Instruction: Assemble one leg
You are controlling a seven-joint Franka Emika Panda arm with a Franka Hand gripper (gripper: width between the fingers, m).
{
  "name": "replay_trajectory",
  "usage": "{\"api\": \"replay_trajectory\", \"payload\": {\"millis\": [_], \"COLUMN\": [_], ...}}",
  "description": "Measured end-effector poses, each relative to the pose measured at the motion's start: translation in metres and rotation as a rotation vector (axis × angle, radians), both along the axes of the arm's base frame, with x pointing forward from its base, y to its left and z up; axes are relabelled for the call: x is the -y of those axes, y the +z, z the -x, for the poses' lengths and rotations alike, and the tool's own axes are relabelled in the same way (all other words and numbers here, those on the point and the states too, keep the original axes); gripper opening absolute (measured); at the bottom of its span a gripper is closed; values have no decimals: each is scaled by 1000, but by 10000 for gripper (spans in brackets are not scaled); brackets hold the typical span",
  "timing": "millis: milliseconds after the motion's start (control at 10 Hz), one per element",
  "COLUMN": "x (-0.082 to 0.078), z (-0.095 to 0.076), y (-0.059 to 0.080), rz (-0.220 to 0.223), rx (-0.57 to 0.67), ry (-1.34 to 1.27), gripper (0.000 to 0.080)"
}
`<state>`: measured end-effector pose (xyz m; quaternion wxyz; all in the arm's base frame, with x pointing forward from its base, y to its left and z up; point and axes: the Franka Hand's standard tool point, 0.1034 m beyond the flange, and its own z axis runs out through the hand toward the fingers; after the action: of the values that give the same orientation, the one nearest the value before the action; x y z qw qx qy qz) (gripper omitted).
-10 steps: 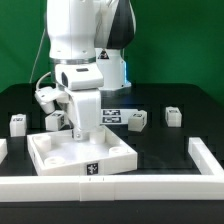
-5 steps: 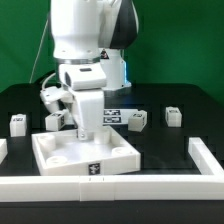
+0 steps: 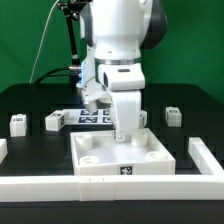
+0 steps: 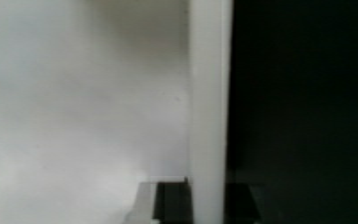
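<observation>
Exterior view: the arm stands upright over the panel [image 3: 100, 172], with the gripper [image 3: 122, 132] pointing straight down at its far rim. This looks like panel positioning, with no leg fetched yet. A leg [image 3: 172, 116] lies loose on the worktop [image 3: 30, 150] at the exterior view's right. The next move calls for sliding the panel farther right.

Wrist view: the white rim [image 4: 208, 100] runs between the jaws, and they pinch it.

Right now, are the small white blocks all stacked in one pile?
No: one leg and a second leg stand apart at the exterior view's left, a third and a fourth leg at its right.
</observation>
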<state>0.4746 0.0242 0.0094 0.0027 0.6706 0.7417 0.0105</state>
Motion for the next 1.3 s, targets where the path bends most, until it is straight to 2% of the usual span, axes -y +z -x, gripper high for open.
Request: {"api": "replay_trajectory", "payload": {"millis": [400, 600, 900, 1000, 1100, 1200, 1300], "x": [-49, -59, -63, -63, -62, -62, -62], "z": [-22, -26, -27, -27, -27, -27, -27], "y": [1, 1, 0, 0, 0, 0, 0], "rz": [-14, -8, -2, -2, -2, -2, -2], "rx": [29, 18, 3, 2, 2, 2, 2], "ry": [-154, -164, -157, -158, -158, -158, -158], "gripper": [58, 58, 58, 149, 343, 343, 493]}}
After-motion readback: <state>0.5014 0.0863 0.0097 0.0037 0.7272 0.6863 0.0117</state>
